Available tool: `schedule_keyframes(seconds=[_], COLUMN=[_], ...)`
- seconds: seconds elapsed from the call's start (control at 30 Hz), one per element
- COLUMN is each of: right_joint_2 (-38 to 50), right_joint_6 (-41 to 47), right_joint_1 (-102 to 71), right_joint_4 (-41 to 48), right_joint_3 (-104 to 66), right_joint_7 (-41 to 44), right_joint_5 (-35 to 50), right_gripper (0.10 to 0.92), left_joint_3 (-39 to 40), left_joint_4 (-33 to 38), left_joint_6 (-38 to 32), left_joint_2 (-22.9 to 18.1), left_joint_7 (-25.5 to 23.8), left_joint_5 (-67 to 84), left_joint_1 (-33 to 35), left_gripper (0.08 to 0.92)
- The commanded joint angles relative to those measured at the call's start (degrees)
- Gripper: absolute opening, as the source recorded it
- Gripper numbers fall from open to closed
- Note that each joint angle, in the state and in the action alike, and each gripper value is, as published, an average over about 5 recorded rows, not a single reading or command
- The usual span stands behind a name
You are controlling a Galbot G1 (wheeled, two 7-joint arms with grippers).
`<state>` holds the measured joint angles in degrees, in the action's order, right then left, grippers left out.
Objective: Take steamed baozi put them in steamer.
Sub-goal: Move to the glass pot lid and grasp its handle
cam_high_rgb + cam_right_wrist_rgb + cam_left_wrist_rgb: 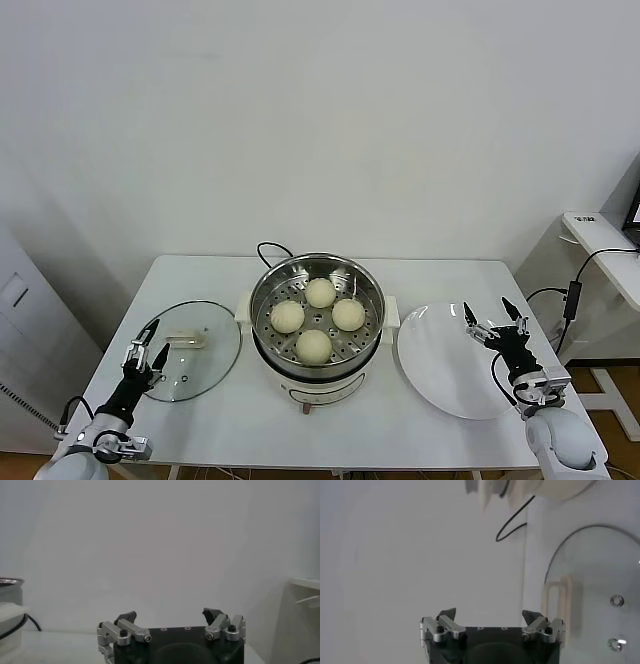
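Note:
Several cream-white steamed baozi (320, 292) lie on the perforated tray inside the steamer (268, 283), a shiny steel pot on a white base at the table's middle. My left gripper (147, 340) is open and empty at the table's left front, over the edge of the glass lid (205, 362). Over the right edge of the white plate (440, 360), my right gripper (493, 312) is also open and empty. In the wrist views, the left gripper (490, 614) and the right gripper (170, 614) each show wide-apart jaws holding nothing.
The glass lid (595, 590) with its pale handle lies flat left of the steamer. A black cord (268, 248) runs behind the pot. A white side table (605, 245) with cables stands at the far right.

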<state>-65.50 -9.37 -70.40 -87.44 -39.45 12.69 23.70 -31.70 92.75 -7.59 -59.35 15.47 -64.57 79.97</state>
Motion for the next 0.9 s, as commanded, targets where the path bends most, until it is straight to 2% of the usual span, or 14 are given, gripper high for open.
schedule_keyframes(seconds=[0.03, 0.37, 0.9], right_joint_2=[-1.2, -1.3, -1.4], right_joint_6=[-0.4, -0.6, -0.9], right_joint_1=[-0.1, 1.5, 1.1], right_joint_4=[0.4, 2.3, 2.7], right_joint_3=[0.1, 1.8, 1.3], right_joint_7=[-0.1, 0.2, 0.8], right_joint_5=[-2.0, -3.3, -3.5], right_gripper=[0.823, 0.823, 0.823], left_joint_3=[0.4, -0.1, 3.6], left_joint_4=[-9.1, -11.7, -12.9], left_joint_6=[-3.8, -3.5, -1.7], left_joint_2=[-2.8, -3.5, -5.1], left_joint_7=[2.4, 2.1, 0.8], left_joint_5=[-9.0, -9.6, -10.7], left_joint_1=[-4.7, -6.5, -12.4], left_gripper=[0.823, 0.823, 0.823])
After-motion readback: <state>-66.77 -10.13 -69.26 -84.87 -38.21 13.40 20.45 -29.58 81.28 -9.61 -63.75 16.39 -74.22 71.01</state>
